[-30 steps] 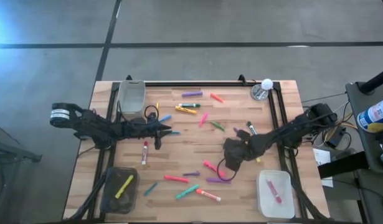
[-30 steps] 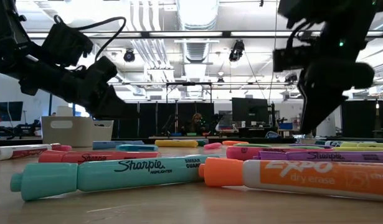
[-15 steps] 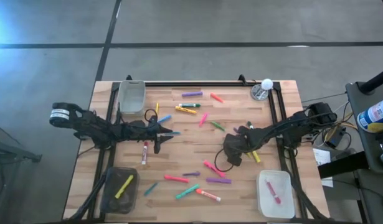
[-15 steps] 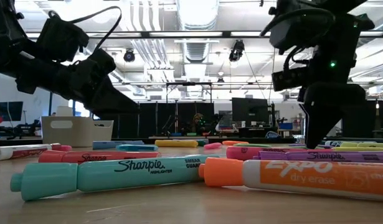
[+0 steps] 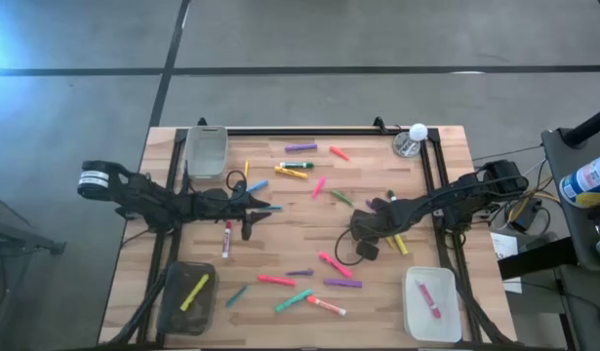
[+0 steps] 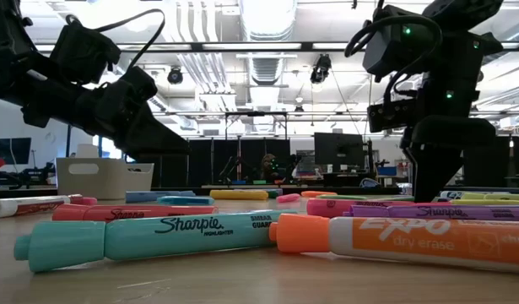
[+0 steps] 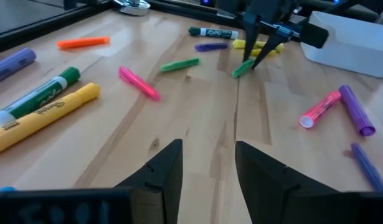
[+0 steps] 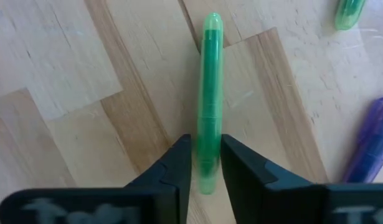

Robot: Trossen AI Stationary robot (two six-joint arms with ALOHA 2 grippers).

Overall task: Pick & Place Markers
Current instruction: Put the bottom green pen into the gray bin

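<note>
Seen from above, about two dozen markers (image 5: 309,283) scattered over the wooden table (image 5: 368,175), most of them in the centre and lower centre of the frame, with one yellow in the dark bin (image 5: 187,297) at lower left and one pink in the clear bin (image 5: 431,304) at lower right. Right gripper (image 5: 363,226) low at right of centre, fingers (image 8: 179,168) clenched on both sides of a green marker (image 8: 208,99) that lies flat on the wood; a purple marker (image 8: 372,143) near it at the frame's right edge. Left gripper (image 5: 265,207) at left of centre, above bare wood, fingers (image 7: 166,168) released and apart, grasping nothing.
</note>
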